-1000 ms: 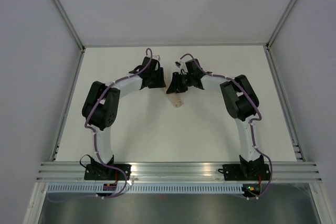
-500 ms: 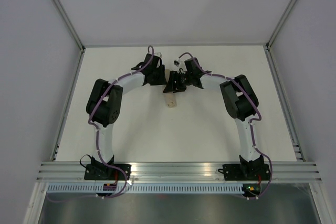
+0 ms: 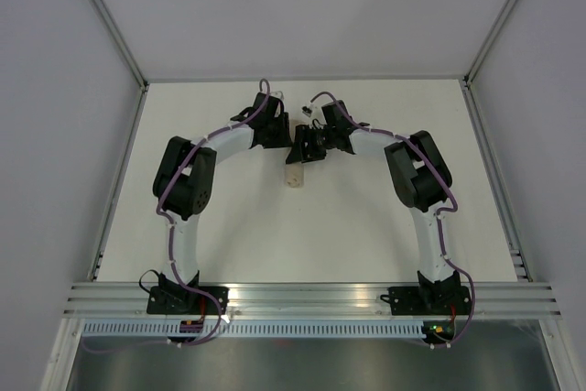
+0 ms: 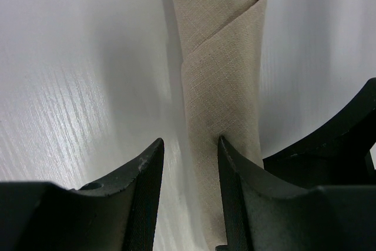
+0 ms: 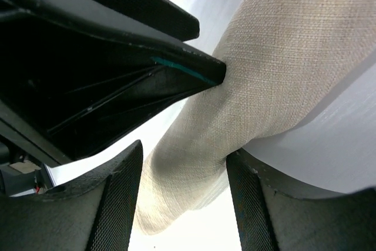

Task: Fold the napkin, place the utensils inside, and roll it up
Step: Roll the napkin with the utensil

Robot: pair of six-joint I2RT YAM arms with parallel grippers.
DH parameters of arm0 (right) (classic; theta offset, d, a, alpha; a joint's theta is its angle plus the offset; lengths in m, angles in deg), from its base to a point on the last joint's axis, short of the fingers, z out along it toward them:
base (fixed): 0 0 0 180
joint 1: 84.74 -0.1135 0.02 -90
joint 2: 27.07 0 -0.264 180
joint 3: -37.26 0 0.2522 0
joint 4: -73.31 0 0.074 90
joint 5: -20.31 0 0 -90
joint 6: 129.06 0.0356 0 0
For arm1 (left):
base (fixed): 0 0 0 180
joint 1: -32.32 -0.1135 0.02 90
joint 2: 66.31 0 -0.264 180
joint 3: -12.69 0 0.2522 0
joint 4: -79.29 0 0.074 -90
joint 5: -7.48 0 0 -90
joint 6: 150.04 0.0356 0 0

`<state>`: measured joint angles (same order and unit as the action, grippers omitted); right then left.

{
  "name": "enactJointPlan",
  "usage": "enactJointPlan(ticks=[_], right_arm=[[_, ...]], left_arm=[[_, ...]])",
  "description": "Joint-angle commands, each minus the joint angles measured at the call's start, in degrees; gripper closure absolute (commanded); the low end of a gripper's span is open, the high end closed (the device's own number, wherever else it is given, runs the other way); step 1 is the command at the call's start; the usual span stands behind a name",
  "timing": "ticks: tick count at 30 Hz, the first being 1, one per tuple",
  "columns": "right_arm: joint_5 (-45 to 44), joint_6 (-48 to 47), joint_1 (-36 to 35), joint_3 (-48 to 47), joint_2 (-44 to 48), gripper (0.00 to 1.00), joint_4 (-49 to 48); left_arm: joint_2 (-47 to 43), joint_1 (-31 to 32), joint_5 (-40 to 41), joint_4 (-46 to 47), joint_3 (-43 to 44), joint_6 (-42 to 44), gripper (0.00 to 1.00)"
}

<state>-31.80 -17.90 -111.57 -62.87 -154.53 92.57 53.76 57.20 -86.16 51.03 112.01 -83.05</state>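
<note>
The tan napkin (image 3: 294, 176) lies rolled into a narrow tube at the middle of the table. In the left wrist view the roll (image 4: 223, 69) runs away from the camera. My left gripper (image 4: 189, 166) is open by a narrow gap over the roll's left edge, and its right finger (image 4: 244, 204) rests on the middle of the roll. In the right wrist view the roll (image 5: 235, 110) passes between my right gripper's open fingers (image 5: 183, 195). It touches the right pad (image 5: 258, 210) and stands clear of the left pad. No utensils show in any view.
Both grippers meet around the middle of the roll (image 3: 298, 144), almost touching each other. The left gripper's black finger (image 5: 117, 57) fills the upper left of the right wrist view. The white table (image 3: 302, 235) has walls on three sides.
The napkin roll's near end has shifted left on the table. The left arm has moved right, closer to the right gripper.
</note>
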Motion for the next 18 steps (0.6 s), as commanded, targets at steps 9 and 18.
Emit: enactJointPlan(ticks=[9, 18], right_arm=[[-0.3, -1.8, 0.7, -2.0, 1.7, 0.39, 7.8], [0.3, -3.1, 2.0, -3.1, 1.9, 0.4, 9.9]], left_arm=[[1.7, 0.3, -0.5, -1.0, 1.6, 0.5, 0.53], [1.0, 0.3, -0.4, -0.2, 0.7, -0.4, 0.54]])
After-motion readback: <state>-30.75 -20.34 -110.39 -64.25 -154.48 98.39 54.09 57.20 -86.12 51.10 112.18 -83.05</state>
